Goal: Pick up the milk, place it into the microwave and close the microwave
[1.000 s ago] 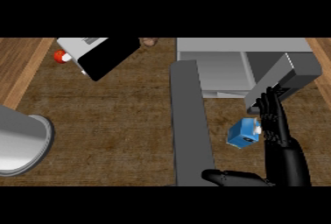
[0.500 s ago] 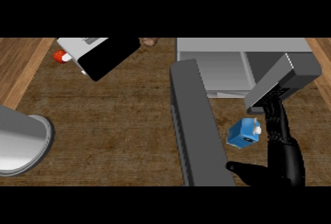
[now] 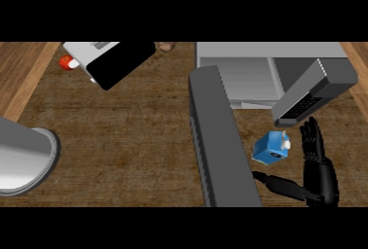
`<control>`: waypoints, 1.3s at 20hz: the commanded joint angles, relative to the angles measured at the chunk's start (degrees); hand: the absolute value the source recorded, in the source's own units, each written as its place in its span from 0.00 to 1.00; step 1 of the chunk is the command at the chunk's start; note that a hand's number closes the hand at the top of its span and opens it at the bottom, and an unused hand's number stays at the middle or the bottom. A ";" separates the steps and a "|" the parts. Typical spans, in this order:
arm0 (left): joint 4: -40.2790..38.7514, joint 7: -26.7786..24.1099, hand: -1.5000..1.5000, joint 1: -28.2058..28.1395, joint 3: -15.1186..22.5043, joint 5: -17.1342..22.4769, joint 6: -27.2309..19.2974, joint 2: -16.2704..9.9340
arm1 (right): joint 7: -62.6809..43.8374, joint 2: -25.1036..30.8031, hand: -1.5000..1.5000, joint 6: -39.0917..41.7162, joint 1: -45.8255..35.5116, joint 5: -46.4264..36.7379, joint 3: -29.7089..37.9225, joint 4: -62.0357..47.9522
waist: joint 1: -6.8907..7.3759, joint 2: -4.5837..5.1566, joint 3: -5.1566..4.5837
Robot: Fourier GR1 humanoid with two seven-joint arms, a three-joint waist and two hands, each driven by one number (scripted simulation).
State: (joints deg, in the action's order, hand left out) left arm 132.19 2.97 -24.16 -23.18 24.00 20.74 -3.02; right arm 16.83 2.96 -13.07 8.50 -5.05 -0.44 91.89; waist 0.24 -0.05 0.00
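Left hand out of view, microwave [image 3: 244, 82] insides partly hidden behind its open door [image 3: 219, 146], right hand [image 3: 316, 160] was open with fingers straight, holding nothing, milk [image 3: 271, 148] sat on the counter [image 3: 129, 146] just beside it, between hand and door

The grey pot [image 3: 22, 155] runs off the left edge; the right hand's [image 3: 316, 160] forearm is cut off below.

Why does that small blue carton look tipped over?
The blue milk carton does sit askew on the counter, beside the microwave's open door. The right robot hand, fingers straight, is next to it.
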 commanded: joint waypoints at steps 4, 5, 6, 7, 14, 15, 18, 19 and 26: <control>0.70 -1.46 0.00 -1.29 -0.95 -1.02 2.01 2.85 | 7.90 0.95 0.00 3.51 -0.86 1.92 2.49 -9.19 | 0.02 0.00 0.00; -1.09 -1.27 0.00 -0.49 -1.38 -0.32 3.26 2.36 | 13.62 1.77 0.00 6.00 -0.16 4.13 4.54 -14.89 | 0.02 0.03 0.02; -3.69 -0.93 0.00 2.92 -2.25 -2.03 2.35 1.45 | 11.67 0.45 0.00 3.86 -0.50 1.88 2.77 -12.79 | -0.12 0.03 0.00; 1.94 4.05 0.00 1.48 -4.87 5.07 1.01 -1.22 | 12.77 1.90 0.00 4.40 -5.98 2.86 5.56 -19.44 | 0.21 0.05 0.03; -1.17 -0.65 0.00 -2.32 -6.81 4.62 6.78 1.25 | 21.81 4.68 0.00 7.46 -7.97 4.32 9.21 -29.19 | 0.19 0.01 0.01; -2.87 0.54 0.00 2.86 -4.37 0.99 4.28 1.37 | 22.03 2.74 0.00 4.76 -10.54 2.72 8.56 -33.29 | 0.03 0.07 0.02; -1.31 0.17 0.00 1.56 -3.35 -1.35 4.84 2.94 | 22.24 2.60 0.00 2.57 -14.75 2.07 9.37 -37.35 | 0.11 0.07 0.02; -0.22 4.39 0.00 1.46 -7.62 6.85 3.93 -0.70 | 25.59 4.50 0.00 4.76 -16.70 2.75 10.87 -42.04 | 0.30 0.08 0.04; -0.38 -0.53 0.00 -2.78 -5.20 3.41 6.37 2.97 | 31.76 4.94 1.00 7.51 -17.95 3.45 11.11 -47.95 | 0.25 0.00 0.01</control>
State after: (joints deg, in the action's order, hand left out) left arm 130.70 3.33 -23.80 -28.24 26.01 26.26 -0.76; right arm 45.77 6.60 -8.56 -9.54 -2.54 10.31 45.59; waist 0.53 0.03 0.03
